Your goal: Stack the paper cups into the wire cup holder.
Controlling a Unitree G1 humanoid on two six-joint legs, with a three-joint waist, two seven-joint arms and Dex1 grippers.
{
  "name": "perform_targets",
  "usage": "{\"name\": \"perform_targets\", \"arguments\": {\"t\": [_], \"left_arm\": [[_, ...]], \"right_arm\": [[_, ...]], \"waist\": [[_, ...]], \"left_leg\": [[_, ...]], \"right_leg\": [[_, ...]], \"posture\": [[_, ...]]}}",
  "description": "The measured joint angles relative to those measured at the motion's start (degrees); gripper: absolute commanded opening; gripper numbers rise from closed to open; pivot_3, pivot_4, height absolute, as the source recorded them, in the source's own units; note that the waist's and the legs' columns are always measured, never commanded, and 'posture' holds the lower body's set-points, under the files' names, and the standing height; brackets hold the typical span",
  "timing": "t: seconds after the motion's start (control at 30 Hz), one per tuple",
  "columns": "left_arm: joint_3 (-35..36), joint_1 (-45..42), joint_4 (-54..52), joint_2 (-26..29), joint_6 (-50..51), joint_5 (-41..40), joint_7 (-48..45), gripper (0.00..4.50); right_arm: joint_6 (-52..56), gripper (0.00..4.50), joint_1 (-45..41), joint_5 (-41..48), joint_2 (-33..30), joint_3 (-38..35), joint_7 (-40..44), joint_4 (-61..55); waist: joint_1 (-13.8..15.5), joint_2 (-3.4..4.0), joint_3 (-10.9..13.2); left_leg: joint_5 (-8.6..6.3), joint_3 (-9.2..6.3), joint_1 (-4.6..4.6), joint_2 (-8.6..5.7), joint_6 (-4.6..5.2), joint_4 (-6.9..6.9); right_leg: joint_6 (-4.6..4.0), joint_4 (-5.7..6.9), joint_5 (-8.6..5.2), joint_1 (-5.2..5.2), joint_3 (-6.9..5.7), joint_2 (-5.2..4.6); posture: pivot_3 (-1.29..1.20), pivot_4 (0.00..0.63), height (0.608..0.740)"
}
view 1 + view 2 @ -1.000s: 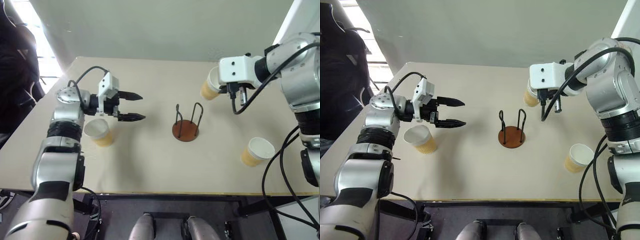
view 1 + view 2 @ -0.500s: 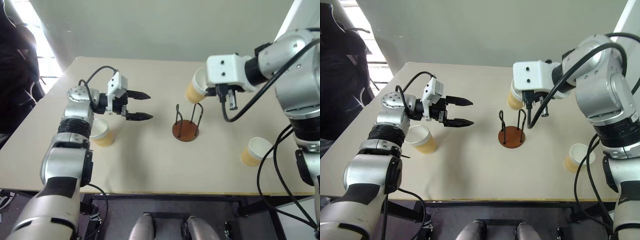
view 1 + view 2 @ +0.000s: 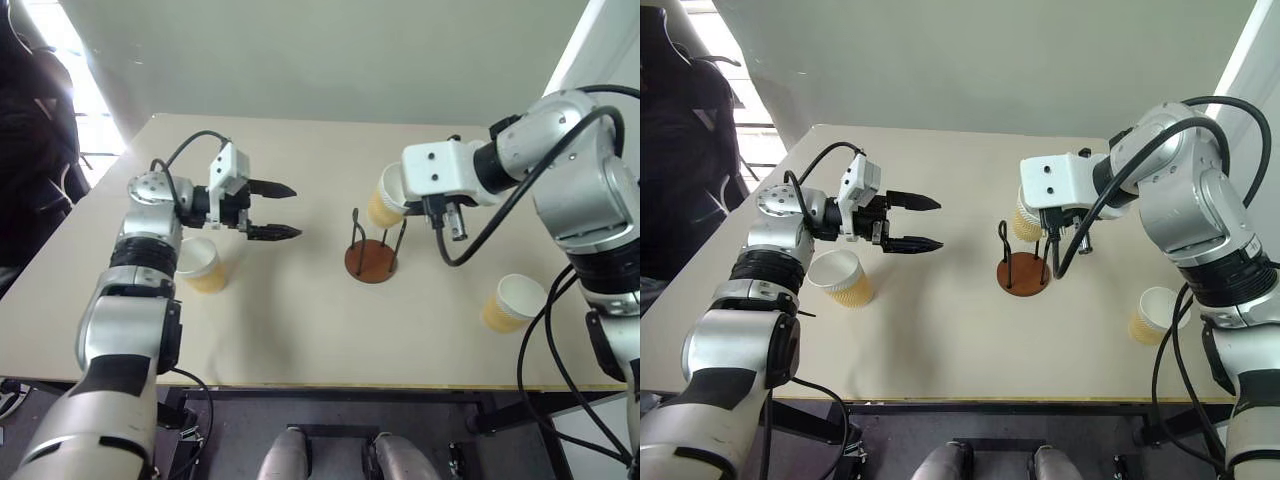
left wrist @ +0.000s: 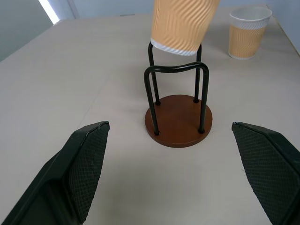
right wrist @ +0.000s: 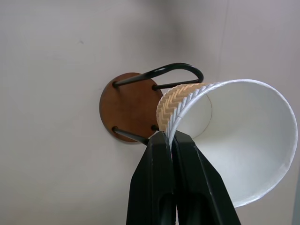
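1. At the centre of the left eye frame, I see the wire cup holder: a flat round reddish-brown disc with two thin dark wire loops standing upright on it, set on a smooth, pale beige table.
2. Just above its loops, my right gripper pinches the rim of a held paper cup, fingers clamped with the cup wall between them. The cup hangs tilted, its ribbed yellow-tan wall and white rim band showing, its white inside open toward the wrist camera.
3. In the head views, the gripper's white housing hides its fingers and part of the cup rim.
4. At centre left, my left gripper hangs above the table with its black, cross-hatched fingers spread wide and nothing between them, pointing toward the holder.
5. Below it at the left, a second paper cup stands upright, partly covered by the left arm.
6. At the lower right, a third paper cup stands upright, well apart from the holder; a black cable crosses its right edge.
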Motion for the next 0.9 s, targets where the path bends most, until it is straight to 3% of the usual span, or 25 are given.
{"name": "perform_targets", "arguments": {"t": [0.23, 0.33, 0.4, 0.73, 0.9], "left_arm": [[0.23, 0.08, -0.09, 0.08, 0.13, -0.24, -0.02, 4.5], [0.33, 0.21, -0.13, 0.17, 0.14, -0.36, -0.04, 4.5], [0.49, 0.42, -0.16, 0.37, 0.15, -0.41, -0.06, 4.5], [1.5, 1.05, -0.24, 1.36, 0.18, -0.49, -0.1, 4.5], [2.13, 1.03, -0.23, 3.06, 0.17, -0.46, -0.09, 4.5]], "right_arm": [[-1.94, 0.03, -0.01, -0.14, 1.54, 1.06, -1.28, 1.55], [-2.71, 0.58, -0.02, -0.14, 1.68, 1.06, -1.61, 1.57], [-2.98, 1.21, -0.02, -0.13, 1.95, 1.06, -1.74, 1.61], [-0.59, 1.21, -0.91, 0.98, 4.43, 0.76, -3.73, 3.56], [6.84, 1.21, -2.72, 5.93, 3.22, -4.51, -3.93, 3.46]], "waist": [[0.01, 0.0, 0.0], [-0.01, 0.0, 0.0], [-0.04, 0.0, 0.0], [-0.08, 0.0, 0.0], [0.01, -0.02, -0.01]], "left_leg": [[0.0, 0.02, 0.0, -0.01, 0.01, 0.01], [0.0, 0.03, 0.0, -0.01, 0.01, 0.01], [0.0, 0.02, 0.01, 0.0, 0.01, 0.0], [0.01, 0.04, 0.01, 0.0, 0.02, 0.02], [0.01, 0.07, -0.02, -0.01, 0.01, -0.01]], "right_leg": [[-0.01, 0.01, -0.01, 0.0, -0.01, 0.0], [-0.01, 0.01, -0.01, 0.0, -0.01, 0.0], [-0.02, 0.02, -0.01, 0.0, -0.01, 0.0], [-0.17, 0.04, -0.09, -0.01, 0.0, 0.0], [-0.51, 0.03, -0.3, -0.02, -0.01, 0.0]], "posture": [[0.0, 0.15, 0.74], [0.0, 0.15, 0.74], [0.0, 0.15, 0.74], [0.0, 0.15, 0.74], [0.0, 0.15, 0.74]]}}
